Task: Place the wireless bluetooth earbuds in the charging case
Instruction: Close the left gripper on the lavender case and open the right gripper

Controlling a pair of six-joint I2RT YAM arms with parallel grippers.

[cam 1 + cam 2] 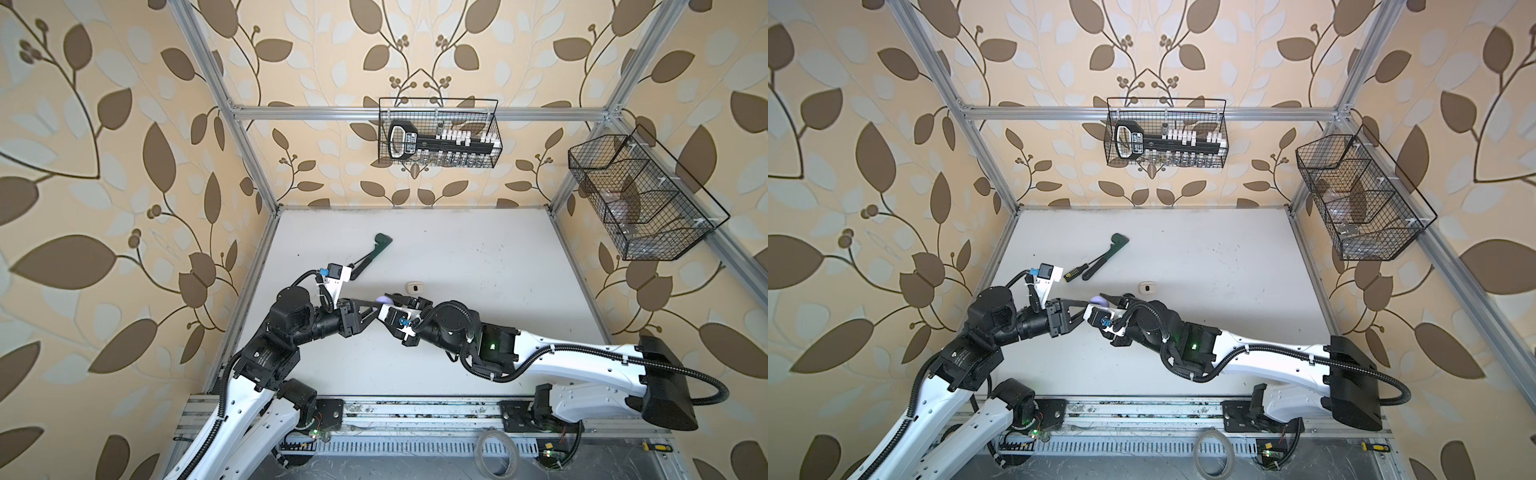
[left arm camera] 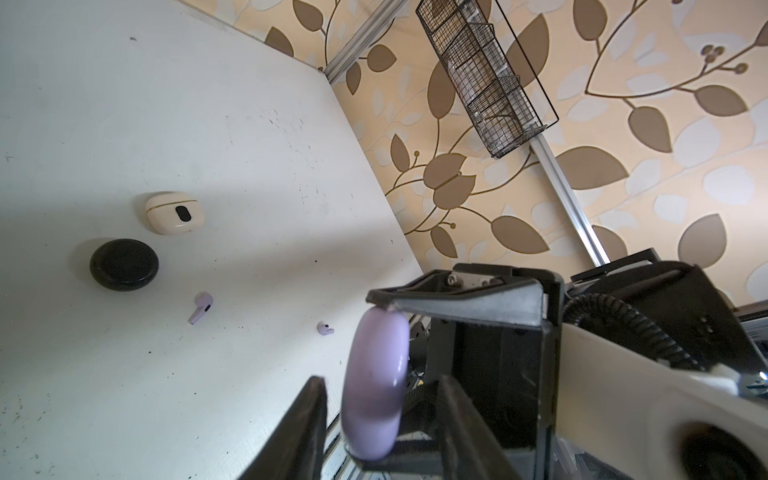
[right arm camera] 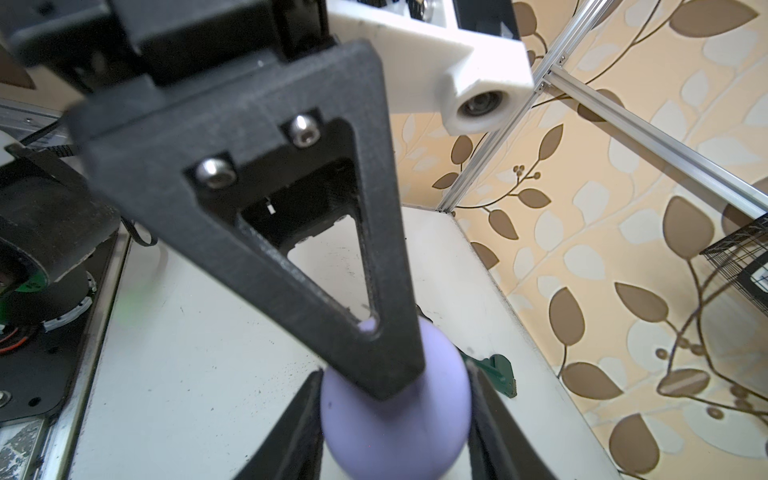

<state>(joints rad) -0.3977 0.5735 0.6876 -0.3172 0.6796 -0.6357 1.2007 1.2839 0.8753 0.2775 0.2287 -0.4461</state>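
Toward the left of your table lie a screwdriver with a black-and-yellow handle and a dark green hand tool, just beside each other and well apart from the grippers. Next, your left gripper points toward the middle. Its fingers stand on either side of the lavender charging case, one over each broad face. In the left wrist view a thin strip of background shows between one finger and the case, so you cannot tell whether they press on it or only flank it. The case looks closed; it appears edge-on in that view and as a small lavender spot in both top views. Your right gripper meets it from the other side and pinches it across its width. In the right wrist view the case fills the gap between that gripper's fingers and touches both. Just right of there a cream-white case lies closed on the table, with a round black case near it. Two lavender earbuds lie loose on the table, neither in a case. One is near the black case, and the other earbud is apart from it, nearer the held case. On the right wall hangs a wire basket.
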